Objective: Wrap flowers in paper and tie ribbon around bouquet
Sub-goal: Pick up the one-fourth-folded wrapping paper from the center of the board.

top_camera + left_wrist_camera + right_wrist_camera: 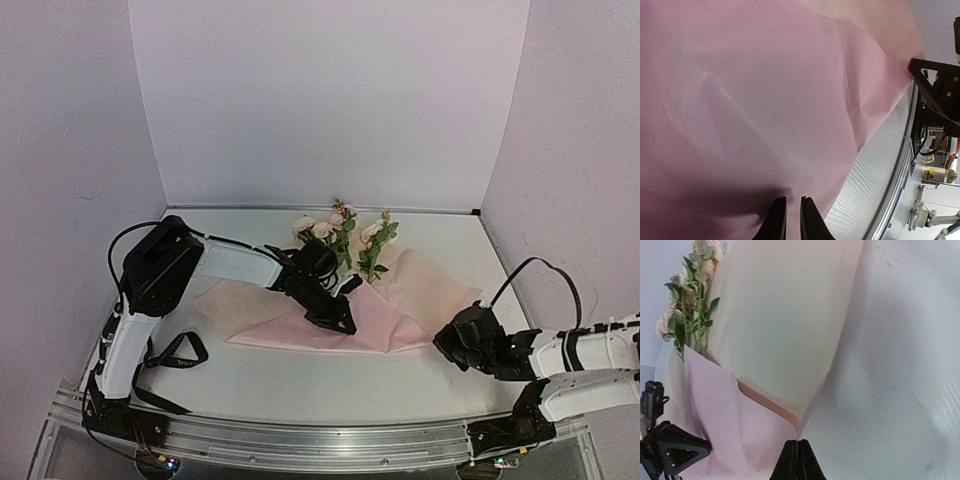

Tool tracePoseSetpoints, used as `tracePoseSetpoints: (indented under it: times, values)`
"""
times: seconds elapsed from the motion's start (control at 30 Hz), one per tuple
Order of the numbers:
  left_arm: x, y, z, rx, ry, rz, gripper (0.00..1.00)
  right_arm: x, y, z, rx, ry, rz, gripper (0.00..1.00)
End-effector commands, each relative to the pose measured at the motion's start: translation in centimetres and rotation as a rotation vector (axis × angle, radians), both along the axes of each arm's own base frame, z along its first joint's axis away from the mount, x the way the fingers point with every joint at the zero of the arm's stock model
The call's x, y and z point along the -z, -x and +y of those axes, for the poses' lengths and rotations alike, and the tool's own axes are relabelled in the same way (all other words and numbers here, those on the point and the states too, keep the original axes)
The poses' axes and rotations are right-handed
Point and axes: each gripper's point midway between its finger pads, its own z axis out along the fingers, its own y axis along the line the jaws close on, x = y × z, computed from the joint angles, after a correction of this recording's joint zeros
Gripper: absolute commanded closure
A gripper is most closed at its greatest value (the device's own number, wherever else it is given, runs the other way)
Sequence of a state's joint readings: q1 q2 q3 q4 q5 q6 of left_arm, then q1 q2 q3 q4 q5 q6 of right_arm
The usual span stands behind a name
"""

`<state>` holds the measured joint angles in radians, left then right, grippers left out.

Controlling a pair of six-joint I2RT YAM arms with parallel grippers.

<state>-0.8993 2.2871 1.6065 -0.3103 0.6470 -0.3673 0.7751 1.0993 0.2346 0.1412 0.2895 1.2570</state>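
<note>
Pink paper (400,300) spread on table (300,385), flowers (340,235) lying on its far edge. Over its middle, left gripper (343,324), jaws a narrow slit, hold unclear. At its near right corner, right gripper (445,343), pinched shut on it.

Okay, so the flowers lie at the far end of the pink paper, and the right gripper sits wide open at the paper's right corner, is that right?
Not quite. The right gripper is shut, not wide open: the right wrist view shows its two fingers pressed together at the corner of the paper. The flowers do lie at the paper's far end.
</note>
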Motion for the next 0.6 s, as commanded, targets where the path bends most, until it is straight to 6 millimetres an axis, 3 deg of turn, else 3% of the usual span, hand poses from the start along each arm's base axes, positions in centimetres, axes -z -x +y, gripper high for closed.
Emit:
tracePoseSetpoints:
  times: [0.0,0.13,0.33,0.57]
  values:
    - [-0.8,-1.3,-1.0,-0.008,0.030,-0.038,0.89,-4.0,-0.9,1.3,-0.077,0.113,-0.088,1.00]
    - [-0.8,-1.4,-1.1,-0.010,0.036,-0.036,0.89,-6.4,-0.8,3.3,-0.173,0.207,-0.134,1.00]
    - [-1.3,-1.7,-1.2,-0.010,0.043,-0.038,0.89,-7.9,-0.6,5.1,-0.260,0.277,-0.166,1.00]
    - [-1.0,-1.7,-1.4,-0.005,0.044,-0.030,0.89,-8.6,-0.9,10.3,-0.461,0.286,-0.157,1.00]
